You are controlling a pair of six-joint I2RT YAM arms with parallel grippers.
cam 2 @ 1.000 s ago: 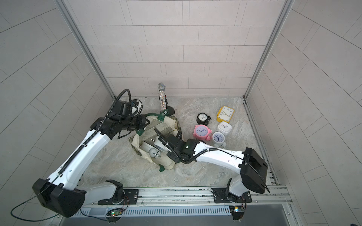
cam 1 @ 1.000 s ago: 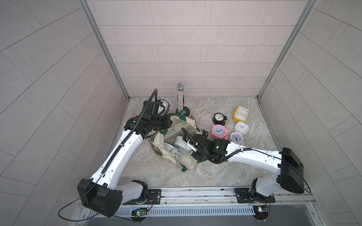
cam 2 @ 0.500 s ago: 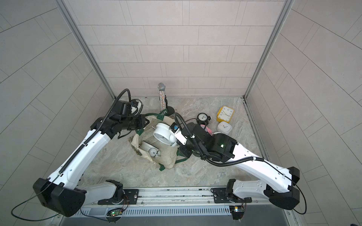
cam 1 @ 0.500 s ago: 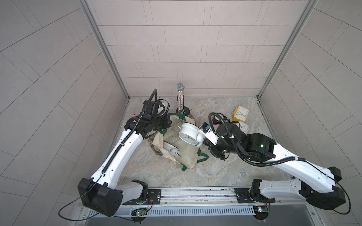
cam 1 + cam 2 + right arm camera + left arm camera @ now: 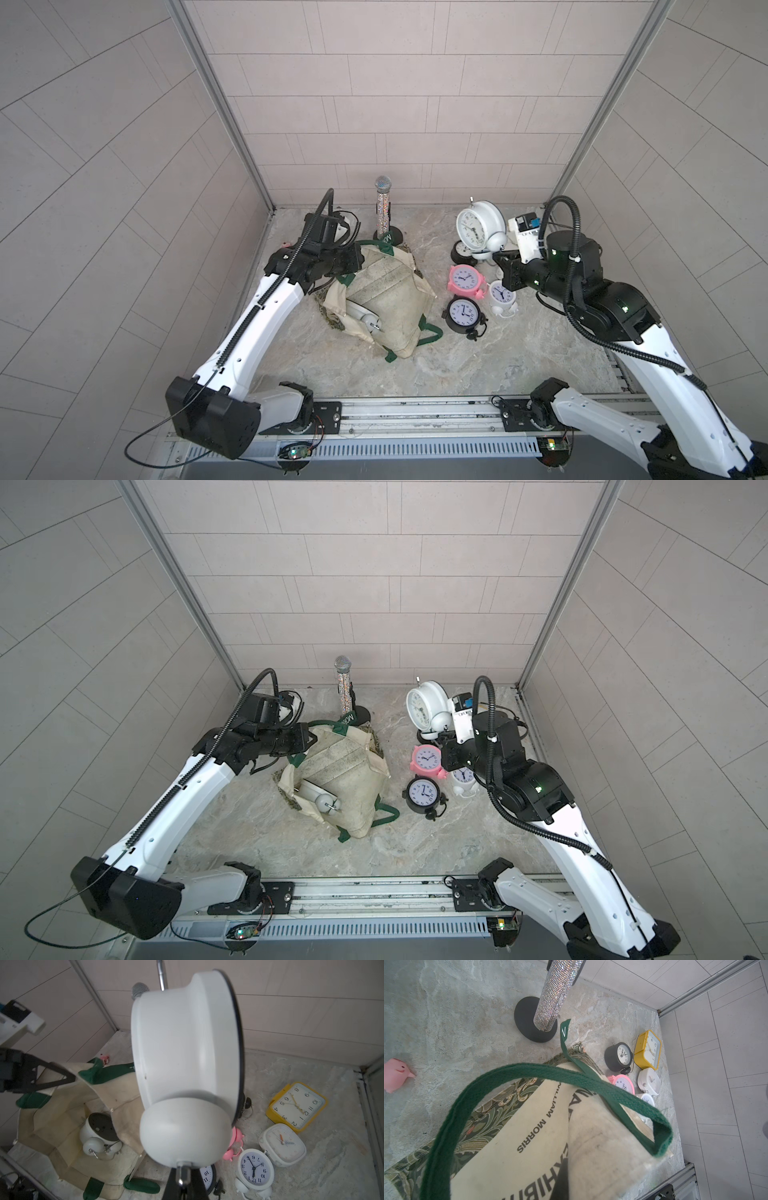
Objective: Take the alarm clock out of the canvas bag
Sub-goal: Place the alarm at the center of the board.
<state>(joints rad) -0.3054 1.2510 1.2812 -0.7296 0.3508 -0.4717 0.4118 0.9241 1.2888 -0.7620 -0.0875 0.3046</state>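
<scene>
Counter: marbled counter (image 5: pixel 415 374) is carrying everything, in both top views.
Bag: canvas bag (image 5: pixel 390 299) (image 5: pixel 349 783) is lying slumped left of centre, its mouth gaping on the left arm's side.
Inside the bag: small white bell clock (image 5: pixel 360 316) (image 5: pixel 97 1132) is resting in the open mouth.
Nearest clock: black clock (image 5: pixel 462 313) is sitting just right of the bag.
Behind it: pink clock (image 5: pixel 464 279) and white twin-bell clock (image 5: pixel 500 296) are sitting side by side.
Left hand: left hand (image 5: pixel 354 261) is pressing together on the bag's far rim beside a green handle (image 5: pixel 571 1078), holding that edge up.
Right hand: right hand (image 5: pixel 502 261) (image 5: pixel 180 1182) is pinching the stud of one bell of the alarm clock (image 5: pixel 471 226) (image 5: pixel 419 708), which is hanging clear of the bag, above the cluster.
Far right: yellow clock (image 5: pixel 297 1105) and square white clock (image 5: pixel 283 1144) are lying near the wall.
Back: glittery microphone (image 5: pixel 382 208) is standing upright on its black base.
</scene>
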